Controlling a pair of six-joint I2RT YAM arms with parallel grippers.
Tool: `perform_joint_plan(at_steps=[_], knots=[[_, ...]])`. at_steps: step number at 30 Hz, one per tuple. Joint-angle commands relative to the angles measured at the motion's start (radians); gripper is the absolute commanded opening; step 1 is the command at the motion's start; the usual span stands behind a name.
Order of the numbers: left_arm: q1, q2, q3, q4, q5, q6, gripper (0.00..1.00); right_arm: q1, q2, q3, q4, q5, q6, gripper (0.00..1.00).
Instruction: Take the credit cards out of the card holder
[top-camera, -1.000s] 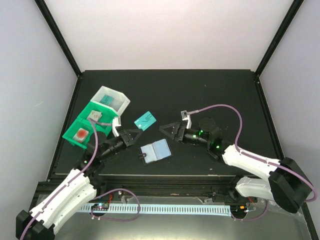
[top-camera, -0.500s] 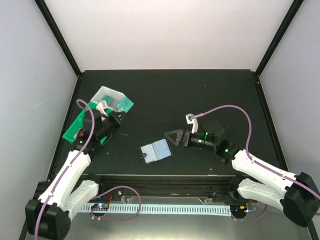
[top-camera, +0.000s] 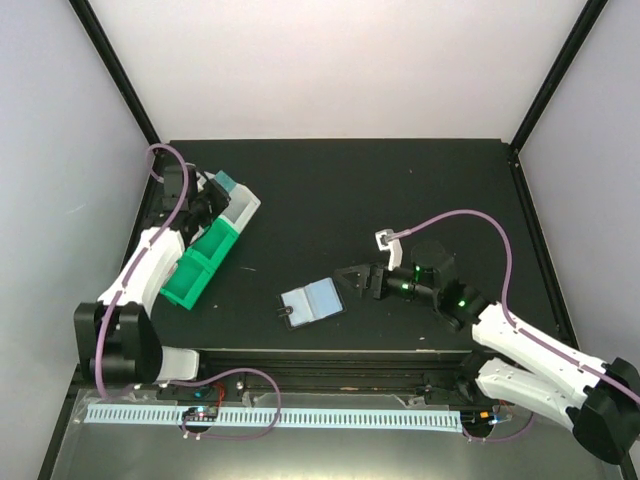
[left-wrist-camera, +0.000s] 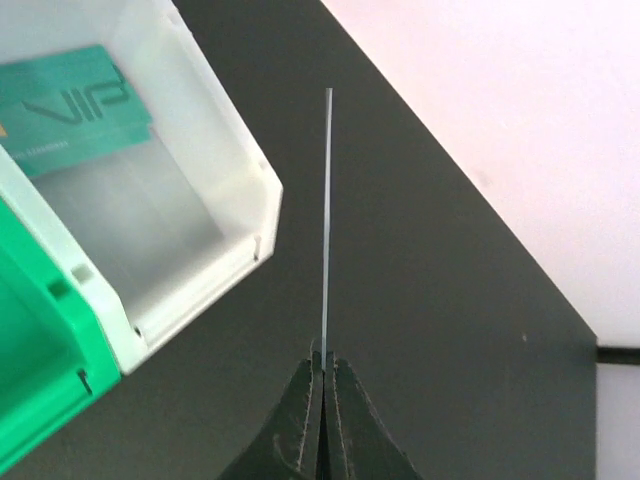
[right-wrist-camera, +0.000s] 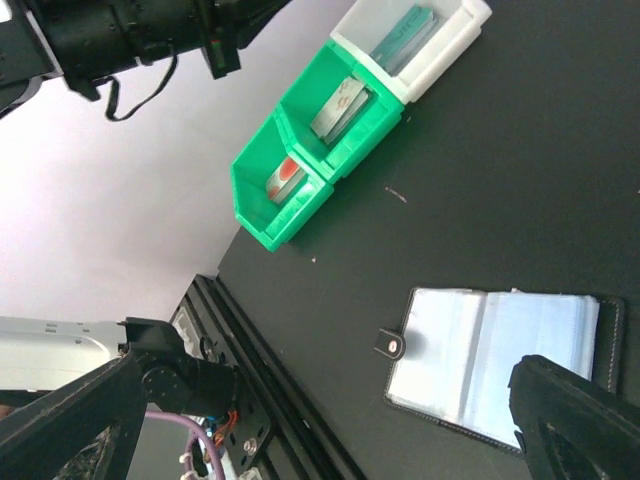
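Bright, even light; soft shadows, little blur.

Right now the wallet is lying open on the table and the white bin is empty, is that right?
Not quite. The white bin is not empty: a teal card lies inside it, as the left wrist view shows. The rest holds: the wallet does lie open on the table.

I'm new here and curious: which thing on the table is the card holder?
Start from the black table and look near its front edge, just beside the right gripper. The card holder lies open there, a small black wallet showing pale blue-grey clear pockets, unlike the green and white bins far left.
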Motion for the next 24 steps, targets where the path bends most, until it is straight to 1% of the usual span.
perform_joint_plan(at_steps=[1,6,11,15,18,24], knots=[[0.033,0.115,0.114,-0.077,-0.044,0.023,0.02,-0.006,-0.044,0.049,-0.057,0.059,-0.060,1.00],[0.052,0.197,0.167,-0.086,-0.080,0.002,0.02,-0.005,-0.063,0.044,-0.069,0.066,-0.067,1.00],[0.066,0.264,0.201,-0.080,-0.095,-0.011,0.02,-0.006,-0.052,0.046,-0.078,0.066,-0.081,1.00],[0.083,0.318,0.245,-0.103,-0.129,-0.013,0.01,-0.006,-0.029,0.055,-0.082,0.056,-0.098,1.00],[0.098,0.351,0.242,-0.071,-0.119,-0.015,0.02,-0.006,-0.016,0.064,-0.110,0.042,-0.108,1.00],[0.117,0.423,0.296,-0.081,-0.099,0.012,0.01,-0.006,-0.037,0.072,-0.137,0.074,-0.122,1.00]])
